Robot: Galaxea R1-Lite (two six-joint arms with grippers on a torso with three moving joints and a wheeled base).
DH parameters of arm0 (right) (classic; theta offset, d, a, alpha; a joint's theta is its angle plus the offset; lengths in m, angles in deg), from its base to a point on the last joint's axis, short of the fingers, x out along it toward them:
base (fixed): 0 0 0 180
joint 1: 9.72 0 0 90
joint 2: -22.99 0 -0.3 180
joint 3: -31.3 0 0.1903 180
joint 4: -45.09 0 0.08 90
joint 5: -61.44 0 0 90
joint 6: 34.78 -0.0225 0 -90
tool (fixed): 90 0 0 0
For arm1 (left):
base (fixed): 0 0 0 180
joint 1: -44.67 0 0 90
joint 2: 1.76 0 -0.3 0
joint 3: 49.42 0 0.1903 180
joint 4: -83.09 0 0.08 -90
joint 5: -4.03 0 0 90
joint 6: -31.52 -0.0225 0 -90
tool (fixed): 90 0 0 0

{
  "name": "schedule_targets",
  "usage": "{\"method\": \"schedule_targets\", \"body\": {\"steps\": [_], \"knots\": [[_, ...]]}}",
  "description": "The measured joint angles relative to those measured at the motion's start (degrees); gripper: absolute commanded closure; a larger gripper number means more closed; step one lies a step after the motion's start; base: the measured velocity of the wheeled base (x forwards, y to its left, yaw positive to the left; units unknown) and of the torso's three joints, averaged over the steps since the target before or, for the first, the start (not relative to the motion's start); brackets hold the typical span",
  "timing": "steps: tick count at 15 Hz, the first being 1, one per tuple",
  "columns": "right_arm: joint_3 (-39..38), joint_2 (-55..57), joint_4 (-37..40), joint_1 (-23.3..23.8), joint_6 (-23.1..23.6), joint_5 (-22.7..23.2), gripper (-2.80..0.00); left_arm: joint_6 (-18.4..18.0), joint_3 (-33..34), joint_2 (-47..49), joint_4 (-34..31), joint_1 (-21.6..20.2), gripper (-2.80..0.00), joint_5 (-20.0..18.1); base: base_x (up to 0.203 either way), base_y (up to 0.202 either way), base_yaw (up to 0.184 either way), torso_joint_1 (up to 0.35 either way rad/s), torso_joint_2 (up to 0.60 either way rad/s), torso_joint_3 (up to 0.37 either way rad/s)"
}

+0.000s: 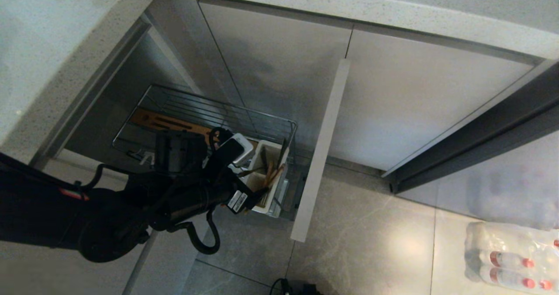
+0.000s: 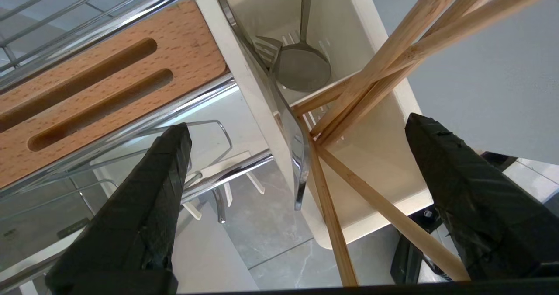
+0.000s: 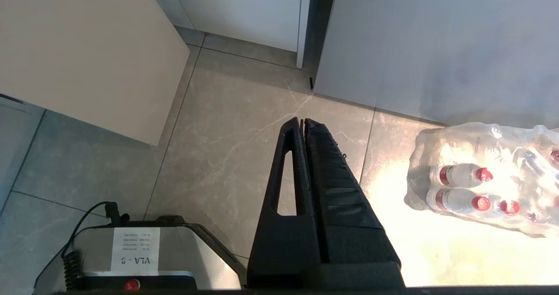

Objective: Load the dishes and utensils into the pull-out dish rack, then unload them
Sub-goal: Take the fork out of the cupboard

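Here the pull-out dish rack (image 1: 205,111) stands drawn out from under the desk (image 1: 393,11), its beige front panel (image 1: 321,150) edge-on in the head view. At the panel end sits the white utensil caddy (image 2: 371,155), and the brown slotted wooden strip (image 2: 100,85) lies beside it across the chrome wires. Inside the caddy the wooden chopsticks (image 2: 384,63) lean crossed, some with their upper ends angled out over the rim. The silver fork (image 2: 279,107) rests against the caddy's near wall, its handle reaching past the rim, and a dark metal spoon-like utensil (image 2: 301,67) lies deeper inside, though its exact kind is hard to make out. The left gripper (image 2: 297,155) hovers just above the caddy with its black fingers (image 2: 148,199) spread wide apart, one on either side of the fork handle and the lower chopsticks, clamped on nothing. The right gripper (image 3: 303,129) hangs high over the tiled floor (image 3: 227,146), its fingers pressed together and empty, near a shrink-wrapped pack of water bottles (image 3: 480,185) and the robot's base (image 3: 144,251). No bowl or plate shows in any view.
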Motion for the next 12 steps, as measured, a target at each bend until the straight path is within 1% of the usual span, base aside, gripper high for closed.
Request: {"method": "schedule_targets", "body": {"steps": [12], "knots": [[0.0,0.0,0.0,0.0,0.0,0.0,0.0,0.0,0.38,-0.05,0.09,0.07,0.0,-0.01,0.0,0.0,0.0,0.0,0.0,0.0]]}}
